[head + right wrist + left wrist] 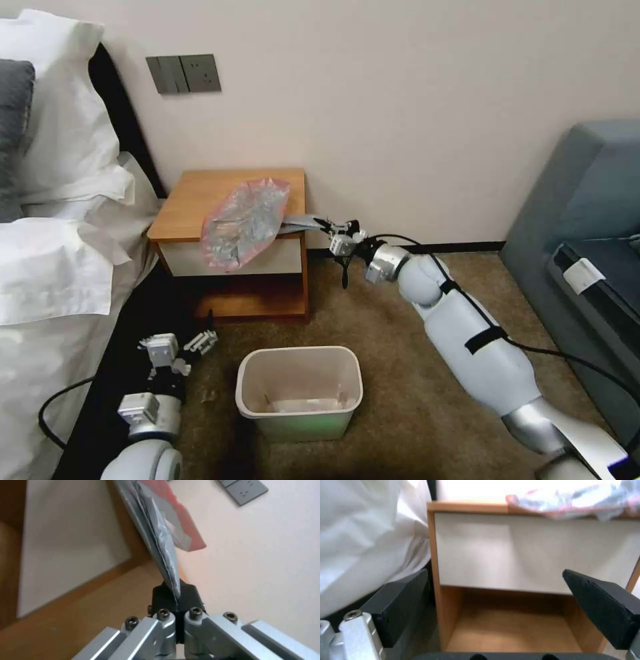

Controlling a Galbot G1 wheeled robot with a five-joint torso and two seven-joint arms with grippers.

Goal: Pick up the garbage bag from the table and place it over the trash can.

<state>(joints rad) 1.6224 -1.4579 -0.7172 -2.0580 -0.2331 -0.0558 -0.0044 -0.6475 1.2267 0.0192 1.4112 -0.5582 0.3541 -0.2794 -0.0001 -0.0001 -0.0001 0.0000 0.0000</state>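
Beside the table [193, 200], the right gripper [331, 230] is pinching a corner of the garbage bag [243, 220], which is draping over the front edge. Down by the trash can [300, 390], the left gripper [180, 350] is waiting, fingers spread wide.

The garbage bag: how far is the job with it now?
Done: the right gripper is shut on a corner of the garbage bag. In hand: most of the bag lies on the table. Left: the trash can is uncovered; the left gripper waits open, low.

The garbage bag [245, 222] lies on the table [193, 200] — the trash can [300, 391] before it.
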